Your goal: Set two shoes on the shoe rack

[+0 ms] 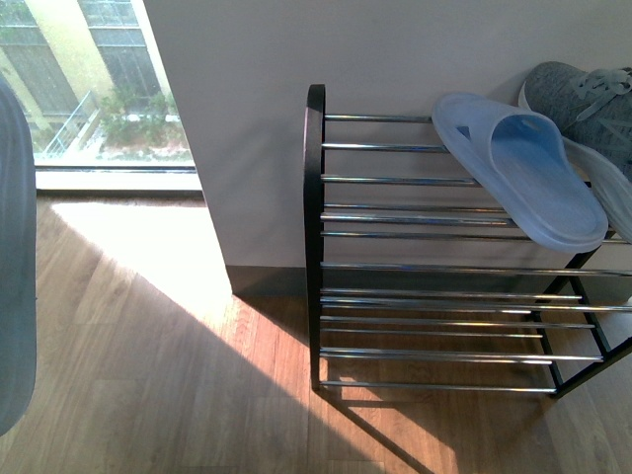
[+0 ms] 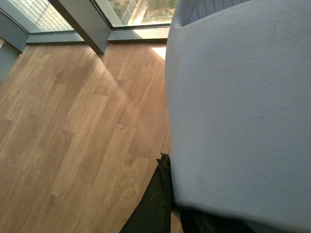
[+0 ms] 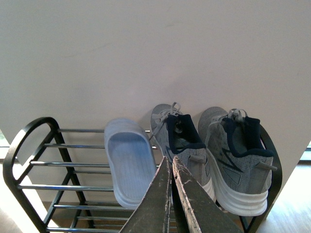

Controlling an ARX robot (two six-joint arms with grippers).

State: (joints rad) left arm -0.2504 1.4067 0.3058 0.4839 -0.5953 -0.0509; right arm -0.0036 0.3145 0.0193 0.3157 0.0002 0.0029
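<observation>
One pale blue slide (image 1: 518, 178) lies on the top bars of the shoe rack (image 1: 314, 237), toe towards the wall, with a grey sneaker (image 1: 583, 104) at its right. In the right wrist view the slide (image 3: 127, 167) and two grey sneakers (image 3: 182, 145) (image 3: 240, 155) stand side by side on the rack (image 3: 29, 145). My right gripper (image 3: 171, 162) is shut and empty, in front of them. My left gripper (image 2: 170, 170) is shut on the other pale blue slide (image 2: 238, 107), held over the floor. This slide shows as a blur (image 1: 15, 267) at the front view's left edge.
The rack stands against a white wall (image 1: 247, 99), its left part and lower tiers holding nothing. Wooden floor (image 1: 148, 375) spreads to the left, with a sunlit patch. A floor-level window (image 1: 89, 79) lies at the far left.
</observation>
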